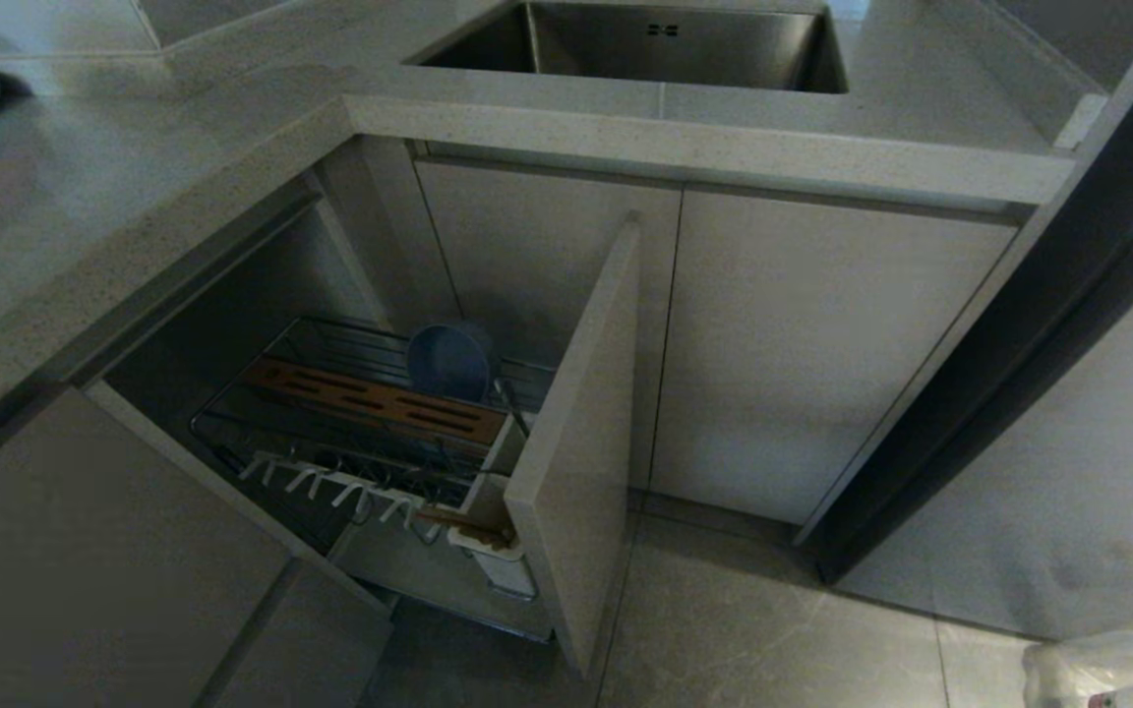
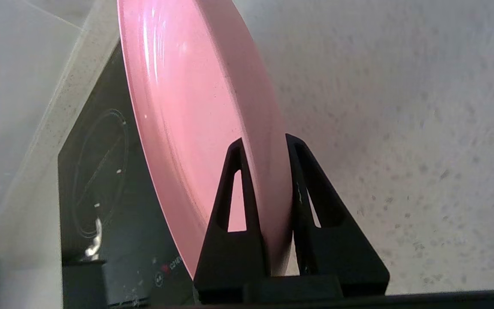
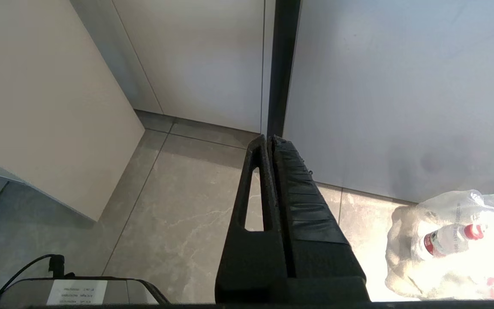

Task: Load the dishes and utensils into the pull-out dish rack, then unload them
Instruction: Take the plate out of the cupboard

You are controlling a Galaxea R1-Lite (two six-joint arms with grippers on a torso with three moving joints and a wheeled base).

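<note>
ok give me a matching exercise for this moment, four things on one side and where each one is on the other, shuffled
Things:
1. pink plate
2. blue-grey bowl
3. chopsticks
4. right pincer

Places or states:
A. in the white utensil cup at the front of the pull-out dish rack
B. shut on nothing, above the floor tiles
C. on edge at the back of the rack, behind the wooden strip
D. clamped by its rim in the left pincer

Pairs: 1-D, 2-C, 3-A, 4-B
</note>
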